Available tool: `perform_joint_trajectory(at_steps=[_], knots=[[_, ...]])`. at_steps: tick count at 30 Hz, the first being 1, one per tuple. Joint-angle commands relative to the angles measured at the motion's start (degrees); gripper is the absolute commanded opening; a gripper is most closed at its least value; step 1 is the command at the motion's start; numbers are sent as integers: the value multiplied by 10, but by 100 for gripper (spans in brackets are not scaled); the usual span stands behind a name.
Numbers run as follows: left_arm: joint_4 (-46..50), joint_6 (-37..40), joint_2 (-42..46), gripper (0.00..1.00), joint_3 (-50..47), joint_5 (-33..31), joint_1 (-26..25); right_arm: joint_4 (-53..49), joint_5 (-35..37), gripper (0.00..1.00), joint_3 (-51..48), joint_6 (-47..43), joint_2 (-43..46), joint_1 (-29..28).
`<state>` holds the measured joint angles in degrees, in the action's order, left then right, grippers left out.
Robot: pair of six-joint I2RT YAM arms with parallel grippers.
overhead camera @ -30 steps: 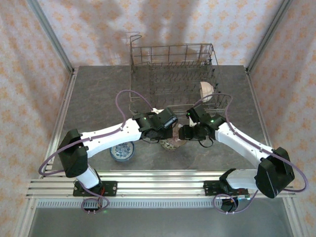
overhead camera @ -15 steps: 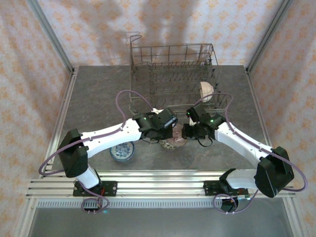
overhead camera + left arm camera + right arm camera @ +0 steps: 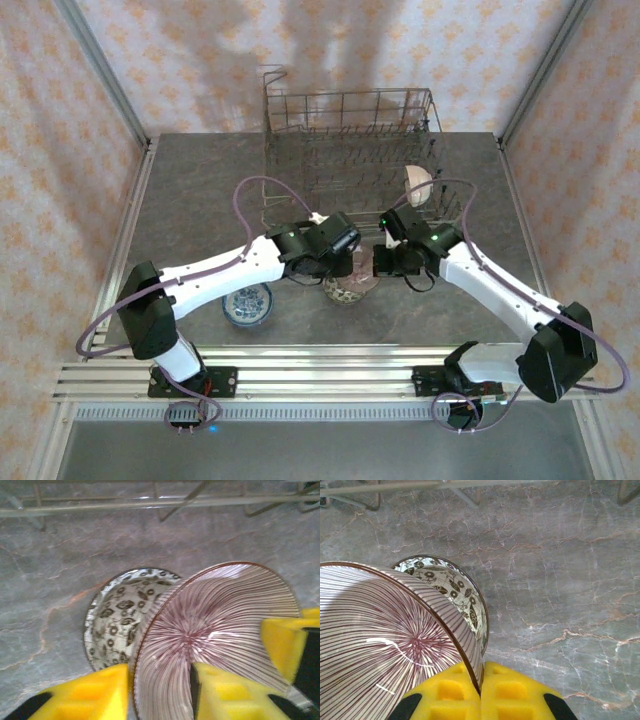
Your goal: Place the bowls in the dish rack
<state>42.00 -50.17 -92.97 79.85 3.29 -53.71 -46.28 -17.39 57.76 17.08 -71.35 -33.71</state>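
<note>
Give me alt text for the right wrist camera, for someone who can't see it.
Right gripper pinches the rim of a tilted striped bowl above a leaf-patterned bowl sitting on the grey table; rack wires cross the top.

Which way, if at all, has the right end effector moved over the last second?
Yes: the right end effector has edged slightly toward the grey metal wire dish rack, in the top view.
</note>
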Motion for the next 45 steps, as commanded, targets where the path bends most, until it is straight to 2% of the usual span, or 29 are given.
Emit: perform_joint_trajectory(at_steps=[1,3,6,16,19,24,28,33,35,45], knots=[[0,26,30,49,37,1,8,-41,27,0,38,-14,31,-3],[-1,31,43,55,43,8,17,-60,33,0,59,-22,49,-3],[-2,34,66,59,43,26,39,-91,53,0,103,-34,51,-3],[53,44,163,68,48,-23,130,-145,108,0,232,-59,24,10],[61,41,199,71,19,-30,174,-145,127,0,254,-64,10,17],[41,33,250,71,-50,10,268,-125,164,0,288,-73,-28,36],[38,57,266,71,-77,32,335,-121,179,0,334,-78,-81,45],[11,86,244,71,-111,93,437,-123,221,0,401,-69,-152,55],[-2,98,216,70,-122,107,459,-132,241,0,439,-73,-182,61],[-36,175,21,66,-94,131,469,-149,379,0,571,-117,-288,68]])
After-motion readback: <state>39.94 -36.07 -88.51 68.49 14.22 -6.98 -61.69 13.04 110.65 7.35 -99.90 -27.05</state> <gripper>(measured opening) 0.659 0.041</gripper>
